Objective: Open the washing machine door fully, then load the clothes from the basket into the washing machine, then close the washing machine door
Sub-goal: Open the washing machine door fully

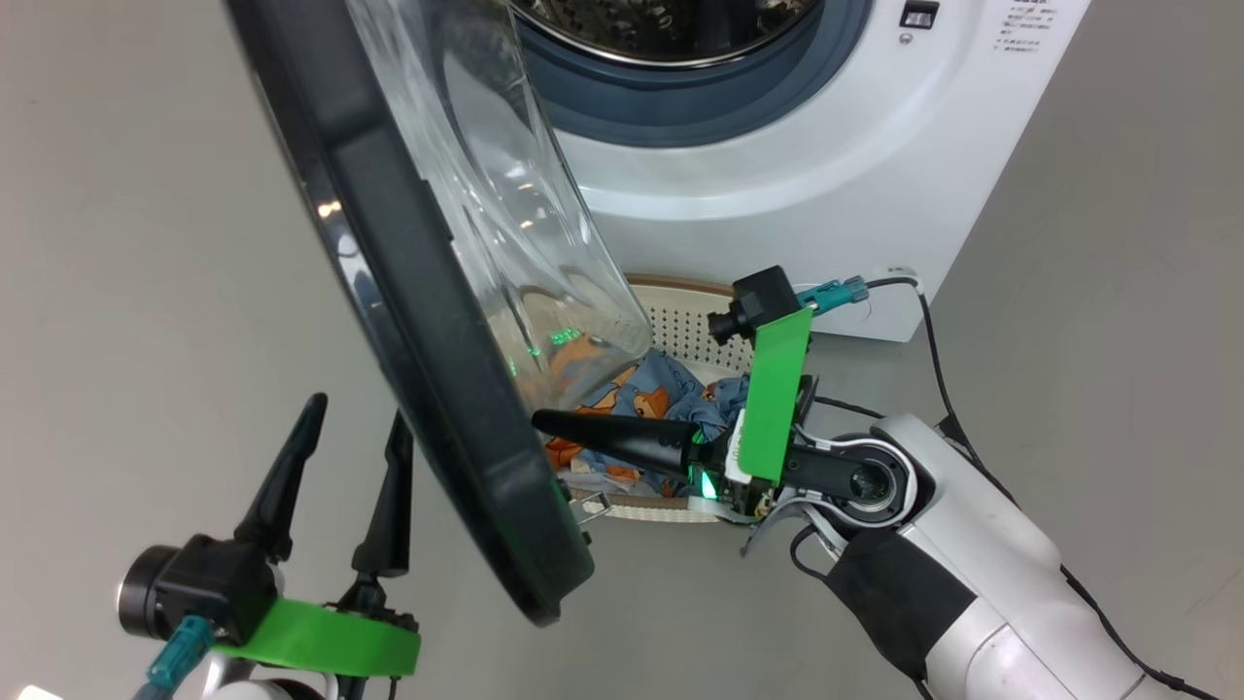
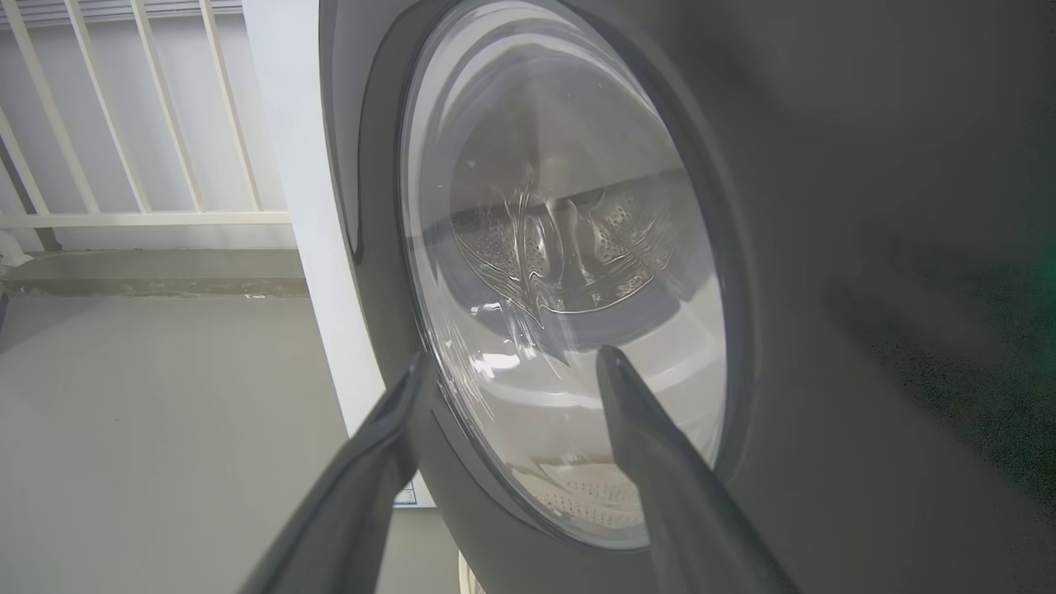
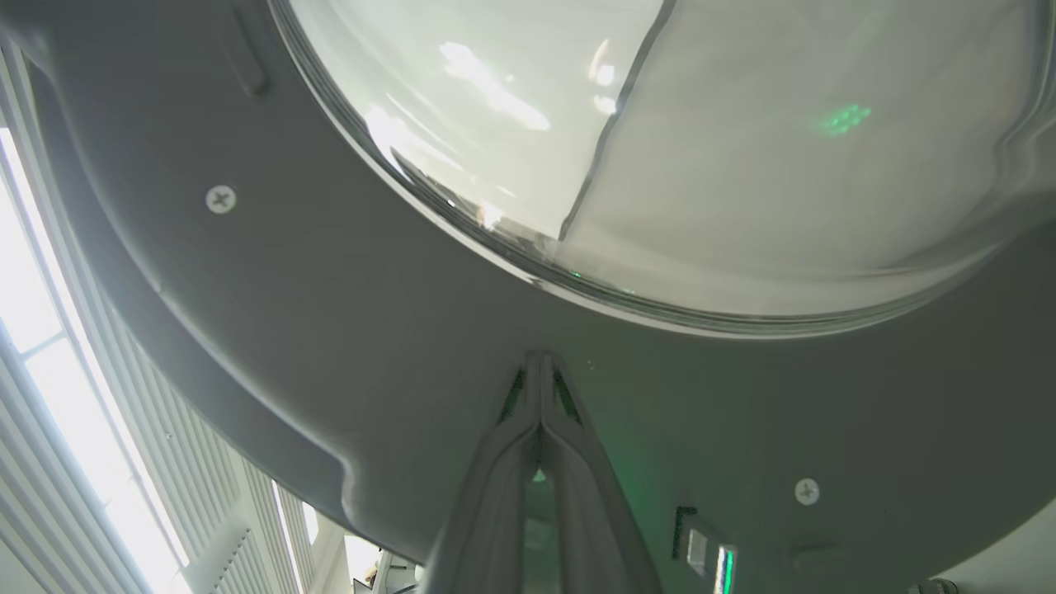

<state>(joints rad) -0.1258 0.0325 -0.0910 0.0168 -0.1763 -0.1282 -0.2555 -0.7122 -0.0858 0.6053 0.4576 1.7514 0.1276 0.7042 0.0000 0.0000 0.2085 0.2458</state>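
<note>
Bit sketchy here tbh: the big round washing machine door with the glossy black rim and bulging clear glass (image 1: 408,321) stood only partway open off the white front-loading washing machine (image 1: 777,194). The right claw (image 1: 541,422), clenched on nothing, seemed to press its tips on the door's slick grey inner side, so it could've slipped off. The left claw (image 1: 358,408) hung spread wide just outside the rim, where the door might smack it. The small cream perforated basket (image 1: 680,331) of light-blue cartoon-print clothes (image 1: 671,384) sat under the glass, easy to bump. Smooth grey floor (image 1: 146,243), white railing (image 2: 148,124) behind.
</note>
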